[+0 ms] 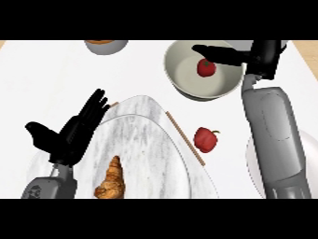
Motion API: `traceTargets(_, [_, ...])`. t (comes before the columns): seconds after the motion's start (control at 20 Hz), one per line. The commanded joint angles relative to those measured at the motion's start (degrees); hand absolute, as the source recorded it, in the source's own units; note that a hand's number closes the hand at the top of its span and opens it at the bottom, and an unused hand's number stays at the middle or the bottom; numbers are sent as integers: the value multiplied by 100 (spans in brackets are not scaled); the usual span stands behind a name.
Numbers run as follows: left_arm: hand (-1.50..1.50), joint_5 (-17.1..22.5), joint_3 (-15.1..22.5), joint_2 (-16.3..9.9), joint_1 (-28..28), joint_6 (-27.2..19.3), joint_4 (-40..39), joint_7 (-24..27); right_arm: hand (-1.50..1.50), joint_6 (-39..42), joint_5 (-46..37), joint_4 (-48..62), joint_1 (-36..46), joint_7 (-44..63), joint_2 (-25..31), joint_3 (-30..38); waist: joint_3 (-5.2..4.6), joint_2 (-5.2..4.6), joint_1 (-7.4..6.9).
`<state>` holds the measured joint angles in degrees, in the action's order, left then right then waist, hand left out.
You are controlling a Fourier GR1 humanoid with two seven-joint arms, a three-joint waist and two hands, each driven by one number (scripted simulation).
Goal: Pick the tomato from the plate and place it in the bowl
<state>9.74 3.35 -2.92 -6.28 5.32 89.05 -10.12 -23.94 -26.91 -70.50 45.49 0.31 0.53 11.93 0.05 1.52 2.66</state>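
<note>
Head view, right hand [223,54]: at one o'clock, fingers straight over the bowl [182,81], holding nothing.
Tomato [206,68]: inside the bowl.
Left hand [68,133]: at nine o'clock, spread, resting.
Risk: withdrawing fingers could nudge the tomato or catch the bowl's rim.

text: none is showing | labels: none is showing | brands: none is showing | numbers: none is showing | signs: none is showing
</note>
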Motion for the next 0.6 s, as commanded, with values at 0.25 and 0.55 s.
traceTargets(0.25, [0, -71, -47, 13, 303, -128, 106, 82, 150, 274, 449, -3148, -2911, -71, -52, -1561, -3, 103, 344])
traceTargets(0.55, [0, -16, -78, -12, 452, -64, 116, 135, 150, 359, 398, -4579, -5262, -462, -53, -2783, 0, 83, 450])
